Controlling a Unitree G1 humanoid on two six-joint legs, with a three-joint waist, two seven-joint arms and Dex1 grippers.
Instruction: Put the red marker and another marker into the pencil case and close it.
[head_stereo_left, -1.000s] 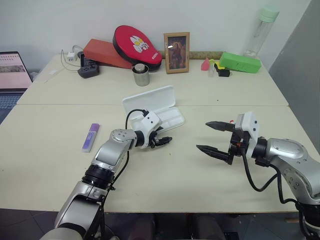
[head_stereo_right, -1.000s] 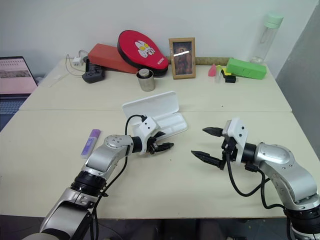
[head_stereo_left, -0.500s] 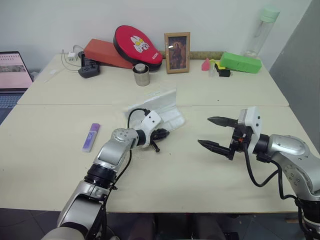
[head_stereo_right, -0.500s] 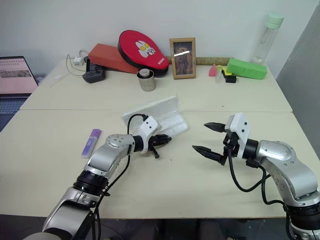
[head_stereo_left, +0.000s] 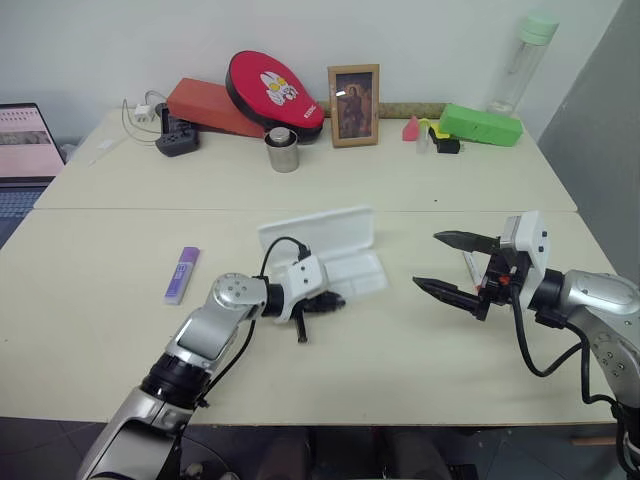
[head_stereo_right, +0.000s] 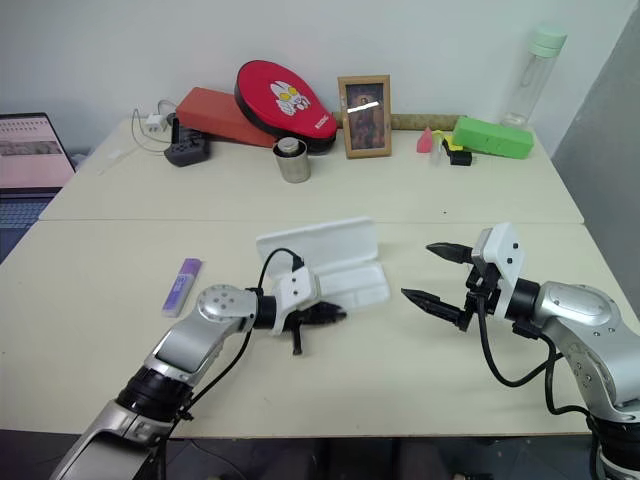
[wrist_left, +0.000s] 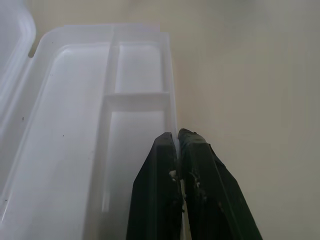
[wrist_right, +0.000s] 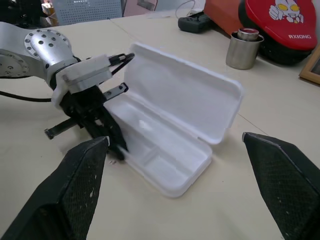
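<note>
Since the earlier frames, the pencil case (head_stereo_left: 335, 252) has slid toward the robot and turned, its lid now standing upright behind the tray. It lies open and empty at mid-table. The left gripper (head_stereo_right: 330, 315) has drawn back with it and is now clamped on the thin front wall of the tray, as the left wrist view confirms. The right gripper (head_stereo_left: 455, 266) hangs to the case's right with its fingers spread wide, holding nothing. The purple marker (head_stereo_left: 181, 273) lies well apart on the left side of the table. A sliver of the red marker (head_stereo_left: 468, 268) appears to show just behind the right gripper, though it is mostly hidden.

Judgement: the step in hand is positioning the case; no marker is loaded yet. Next, the right gripper would need to lower and close on the red marker while the left steadies the tray.
</note>
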